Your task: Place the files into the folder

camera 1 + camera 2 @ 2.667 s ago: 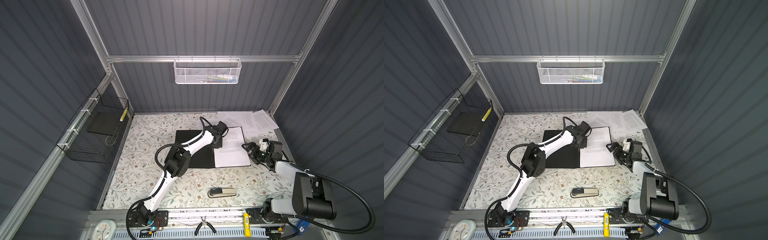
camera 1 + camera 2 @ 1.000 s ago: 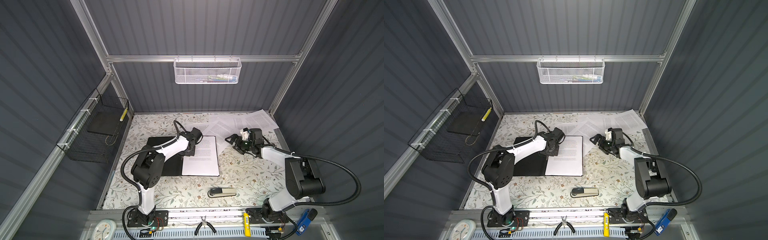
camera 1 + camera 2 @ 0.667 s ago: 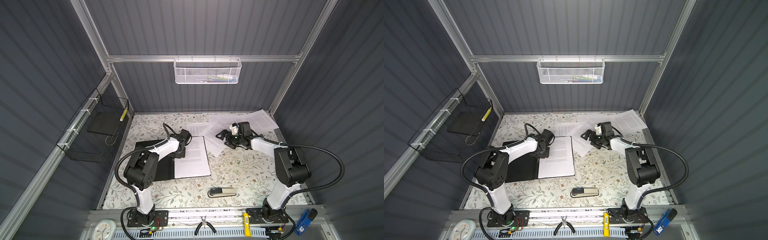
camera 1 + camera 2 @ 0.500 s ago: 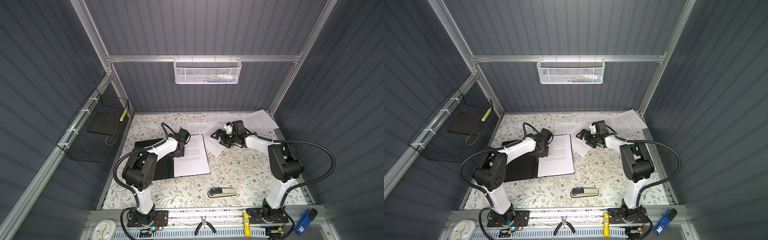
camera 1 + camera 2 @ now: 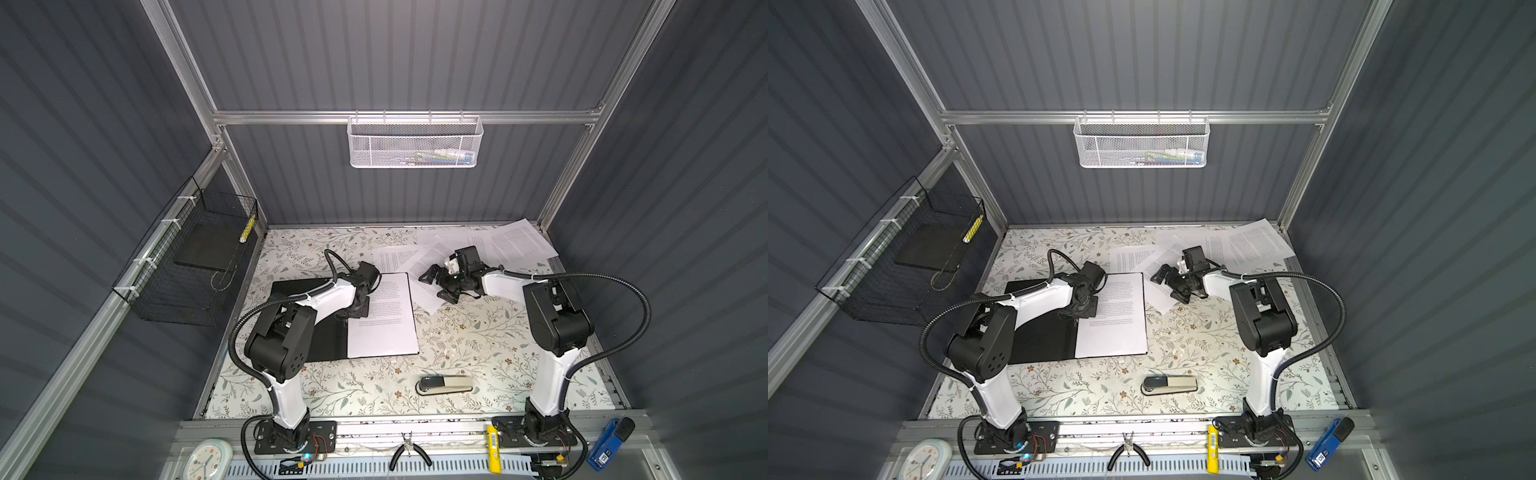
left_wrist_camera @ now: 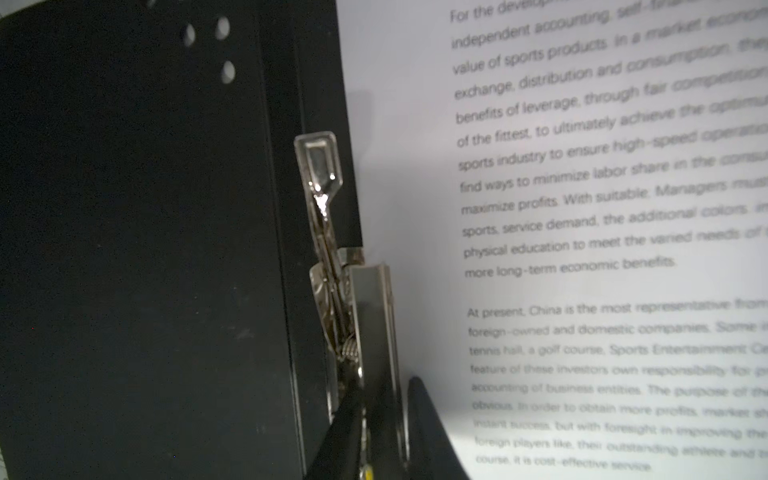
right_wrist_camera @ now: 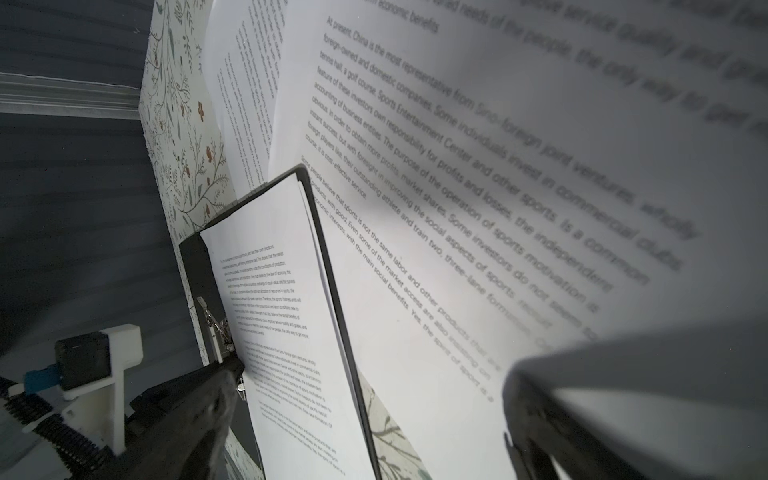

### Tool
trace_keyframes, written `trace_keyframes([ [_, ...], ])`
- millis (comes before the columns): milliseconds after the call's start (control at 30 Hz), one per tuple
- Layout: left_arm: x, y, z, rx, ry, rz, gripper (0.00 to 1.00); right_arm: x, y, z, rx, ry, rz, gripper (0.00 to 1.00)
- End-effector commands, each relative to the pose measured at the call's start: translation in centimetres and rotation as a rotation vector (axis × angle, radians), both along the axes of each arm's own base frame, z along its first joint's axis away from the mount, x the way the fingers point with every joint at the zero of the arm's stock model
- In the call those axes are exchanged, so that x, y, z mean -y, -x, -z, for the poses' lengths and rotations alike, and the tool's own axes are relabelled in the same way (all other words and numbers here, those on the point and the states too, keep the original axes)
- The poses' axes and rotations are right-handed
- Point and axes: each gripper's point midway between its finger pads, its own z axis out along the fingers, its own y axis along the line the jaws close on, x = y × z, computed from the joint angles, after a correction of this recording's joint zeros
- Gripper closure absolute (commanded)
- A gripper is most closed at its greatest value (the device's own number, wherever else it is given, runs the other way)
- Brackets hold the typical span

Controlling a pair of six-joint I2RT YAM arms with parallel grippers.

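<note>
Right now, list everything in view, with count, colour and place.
folder: one, black, open, table left
clip: one, metal, folder spine
filed sheet: at least one, white, folder's right flap
loose sheets: several, white, overlapping, table back right
stapler: one, grey-black, table front
mesh basket: one, white, back rail
wire basket: one, black, left wall
dark slab: one, inside wire basket
clock: one, pale, front left corner
pliers: one, black-handled, front ledge
yellow item: one, front ledge
blue device: one, front right corner
table: one, floral-patterned
left gripper: black, shut on clip
right gripper: black, open, over a loose sheet
</note>
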Motion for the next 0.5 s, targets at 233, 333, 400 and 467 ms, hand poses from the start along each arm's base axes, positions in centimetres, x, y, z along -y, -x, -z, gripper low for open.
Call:
trace_keyframes([
  [233,-0.4,0.3,-3.5,0.073,0.032,-0.042,0.48,3.4,2.6,2.4,-0.107,0.075,0.134,0.01],
  [333,0.4,0.3,-5.8,0.102,0.095,-0.028,0.24,5.3,3.5,2.5,-0.116,0.062,0.187,0.01],
  [400,1.8,0.2,-7.6,0.125,0.173,0.025,0.10,6.3,4.2,2.4,-0.122,0.044,0.205,0.01],
  [467,3.9,0.1,-9.3,0.148,0.291,0.099,0.00,7.3,5.1,2.0,-0.115,0.030,0.213,0.01],
])
